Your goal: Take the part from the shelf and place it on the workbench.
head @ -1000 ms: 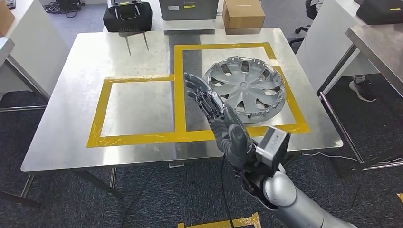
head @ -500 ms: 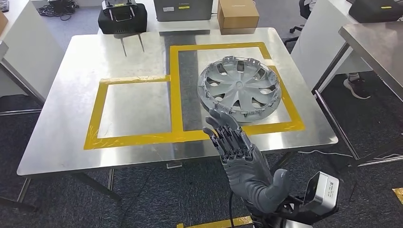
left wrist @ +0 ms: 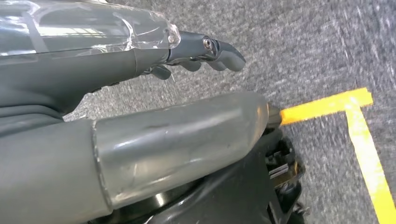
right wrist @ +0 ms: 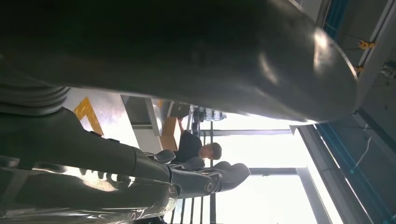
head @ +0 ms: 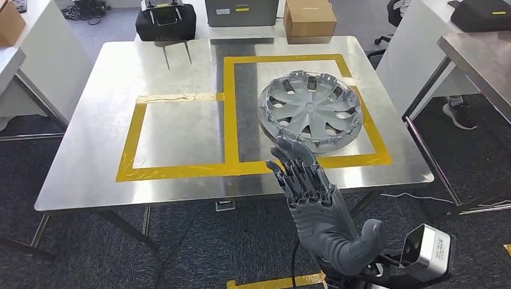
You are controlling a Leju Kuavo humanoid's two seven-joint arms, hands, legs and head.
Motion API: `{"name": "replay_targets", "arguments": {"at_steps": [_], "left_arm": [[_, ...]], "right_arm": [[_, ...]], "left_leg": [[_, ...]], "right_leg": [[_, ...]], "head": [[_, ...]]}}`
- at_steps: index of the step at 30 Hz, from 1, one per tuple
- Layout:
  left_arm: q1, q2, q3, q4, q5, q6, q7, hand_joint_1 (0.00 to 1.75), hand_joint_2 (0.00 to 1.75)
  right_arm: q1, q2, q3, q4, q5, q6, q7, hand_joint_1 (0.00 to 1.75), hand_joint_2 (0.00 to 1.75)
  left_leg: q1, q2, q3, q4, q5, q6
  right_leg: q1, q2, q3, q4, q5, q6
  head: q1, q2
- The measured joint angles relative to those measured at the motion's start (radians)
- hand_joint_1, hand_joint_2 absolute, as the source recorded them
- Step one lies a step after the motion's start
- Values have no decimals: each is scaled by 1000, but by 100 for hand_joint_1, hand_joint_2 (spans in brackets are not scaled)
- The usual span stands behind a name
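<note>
On my head view the right hand (head: 313,198) is raised in front of the counter (head: 181,72), palm side turned up and away from me, its fingers (head: 289,159) stretched out and close together with nothing between them. The thumb (head: 369,236) sticks out to the side near the wrist camera housing. The fingertips reach over the near edge of the counter, and from this angle they overlap the yellow tape (head: 181,171) line at the front of the right-hand square; I cannot tell whether they touch the surface or hover above it.

The part, a silver hubcap (head: 310,108), lies flat on the counter inside the right taped square, just beyond those fingertips and apart from them.

My left wrist view looks down at grey carpet (left wrist: 299,51) with yellow floor tape (left wrist: 359,135). The left hand (left wrist: 140,51) holds nothing: its fingers (left wrist: 219,49) are curled over at the tips, lying close side by side.

At the far edge of the counter stand a black case (head: 164,23), a grey box (head: 241,12) and a cardboard box (head: 308,19); I cannot see inside any of them.
</note>
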Motion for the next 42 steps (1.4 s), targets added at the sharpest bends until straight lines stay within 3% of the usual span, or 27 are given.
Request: {"name": "replay_targets", "arguments": {"at_steps": [3, 5, 6, 8, 10, 11, 12, 13, 15, 16, 19, 20, 21, 24, 25, 26, 27, 29, 31, 32, 34, 35, 36, 39, 40, 41, 42], "left_arm": [[-1, -1, 0, 0, 0, 2, 1, 0, 0], [-2, -1, 0, 0, 0, 2, 2, 0, 0], [-2, -1, 0, 0, 0, 2, 4, 0, 0], [-3, -1, 0, 0, 0, 2, 7, 0, 0], [-3, -1, 0, 0, 0, 2, 8, 0, 0], [-3, -1, 0, 0, 0, 2, 8, 0, 0], [-3, 0, 0, 0, 0, 2, 8, 0, 0], [-4, 0, 0, 0, 0, 2, 8, 0, 0], [-6, -1, 0, -1, 0, 2, 8, 0, 0], [-7, -2, 0, -2, 0, 2, 8, 0, 0], [-8, -2, 0, -3, 0, 2, 9, 0, 0], [-9, -2, 0, -3, 1, 3, 10, 0, 0], [-10, -2, 0, -3, 2, 3, 10, 0, 0], [-11, -3, 0, -3, 4, 4, 10, 0, 0], [-11, -3, 0, -3, 5, 4, 10, 0, 0], [-10, -3, 0, -3, 6, 4, 10, 0, 0], [-10, -2, 0, -3, 7, 4, 10, 0, 0], [-10, -3, 0, -3, 9, 4, 10, 0, 0], [-11, -4, 0, -4, 12, 3, 10, 0, 0], [-11, -5, 0, -5, 12, 3, 11, 0, 0], [-10, -4, 0, -5, 13, 2, 12, 0, 0], [-9, -3, 0, -5, 13, 2, 13, 0, 0], [-8, -2, 0, -5, 14, 2, 15, 0, 0], [-8, 3, 0, -5, 15, 2, 18, 0, 0], [-8, 5, 0, -5, 16, 2, 19, 0, 0], [-8, 7, 0, -5, 16, 2, 21, 0, 0], [-8, 9, 0, -5, 16, 2, 24, 0, 0]], "right_arm": [[0, 0, -12, -8, -4, -3, -2, 0, 0], [0, -1, -18, -13, -7, -5, -2, 0, 0], [0, -1, -22, -15, -8, -6, -3, 0, 0], [2, -1, -29, -17, -9, -6, -3, 0, 0], [4, -1, -32, -17, -9, -6, -3, 0, 0], [5, -1, -34, -17, -9, -6, -3, 0, 0], [6, -1, -35, -17, -10, -6, -3, 0, 0], [6, -1, -36, -17, -10, -6, -3, 0, 0], [6, -1, -38, -18, -10, -6, -3, 0, 0], [6, -1, -38, -19, -10, -6, -3, 0, 0], [8, -1, -42, -23, -10, -6, -4, 0, 0], [9, -1, -45, -23, -10, -6, -4, 0, 0], [11, -1, -48, -23, -10, -7, -4, 0, 0], [18, -1, -55, -24, -11, -11, -9, 0, 0], [20, -1, -56, -24, -11, -12, -11, 0, 0], [22, -1, -57, -24, -11, -14, -12, 0, 0], [24, -1, -57, -25, -10, -15, -14, 0, 0], [26, -1, -59, -26, -6, -21, -19, 0, 0], [29, -1, -61, -33, 1, -31, -28, 0, 0], [33, -1, -61, -37, 5, -37, -32, 0, 0], [40, -1, -61, -42, 8, -47, -39, 0, 0], [43, -1, -61, -42, 8, -53, -42, 0, 0], [47, 0, -62, -42, 6, -59, -47, 0, 0], [63, 0, -63, -42, -1, -81, -66, 0, 0], [68, 1, -65, -42, -4, -87, -72, 0, 0], [73, 1, -68, -42, -6, -93, -78, 0, 0], [77, 1, -71, -42, -7, -97, -82, 0, 0]], "left_leg": [[1, -2, -11, 2, 9, -20], [2, 0, -22, 18, -10, -31], [3, 1, -36, 49, -38, -36], [10, 2, -82, 163, -116, -48], [18, 2, -113, 261, -156, -58], [22, 3, -107, 264, -147, -62], [26, 4, -83, 231, -120, -66], [31, 5, -44, 169, -88, -70], [33, 3, 23, 53, -55, -73], [32, 1, 35, 25, -52, -69], [29, -2, 17, 22, -39, -45], [28, -1, 8, 23, -30, -35], [28, 0, -2, 21, -19, -26], [20, 1, -43, 22, 16, -9], [15, 1, -59, 23, 28, -7], [10, 1, -74, 23, 39, -5], [4, 1, -88, 24, 49, -3], [-5, 0, -109, 24, 69, -1], [-10, -1, -120, 24, 86, -5], [-9, -1, -123, 23, 95, -9], [-4, 0, -127, 21, 109, -20], [-2, 1, -131, 25, 102, -26], [-1, 1, -140, 42, 76, -32], [10, 2, -183, 194, -72, -53], [14, 2, -193, 253, -98, -60], [19, 3, -192, 292, -97, -67], [23, 3, -177, 302, -73, -73]], "right_leg": [[6, 0, 12, -43, 7, -13], [2, -3, 12, -63, 14, -22], [-1, -5, 10, -74, 19, -28], [-3, -7, -2, -79, 28, -34], [-4, -8, -19, -73, 37, -32], [-6, -8, -29, -67, 41, -30], [-7, -8, -40, -60, 44, -26], [-10, -8, -50, -51, 47, -22], [-10, -6, -67, -37, 54, -11], [-9, -5, -72, -33, 59, -4], [-11, -1, -79, -34, 77, 17], [-12, 0, -85, -28, 65, 22], [-13, 1, -93, -5, 35, 26], [-13, 0, -133, 165, -113, 29], [-12, 0, -138, 218, -136, 27], [-10, 0, -131, 244, -136, 22], [-6, 0, -108, 236, -117, 14], [11, 1, -16, 123, -68, -16], [27, -1, 80, -23, -62, -47], [33, -2, 105, -67, -68, -55], [37, -3, 111, -96, -60, -57], [35, -4, 107, -101, -48, -57], [33, -6, 100, -107, -35, -57], [27, -10, 59, -108, 1, -56], [26, -10, 42, -104, 12, -53], [23, -11, 23, -99, 23, -49], [19, -11, 2, -90, 32, -44]], "head": [[-2, 0], [-5, 0], [-11, 0], [-24, 0], [-31, 0], [-33, 0], [-35, 0], [-37, 0], [-42, 0], [-43, 0], [-42, 0], [-41, 0], [-39, 0], [-24, 0], [-18, 0], [-13, 0], [-9, 0], [-3, 0], [-5, 0], [-7, 0], [-5, 0], [-2, 0], [-3, 0], [-20, 0], [-24, 0], [-26, 0], [-28, 0]]}}
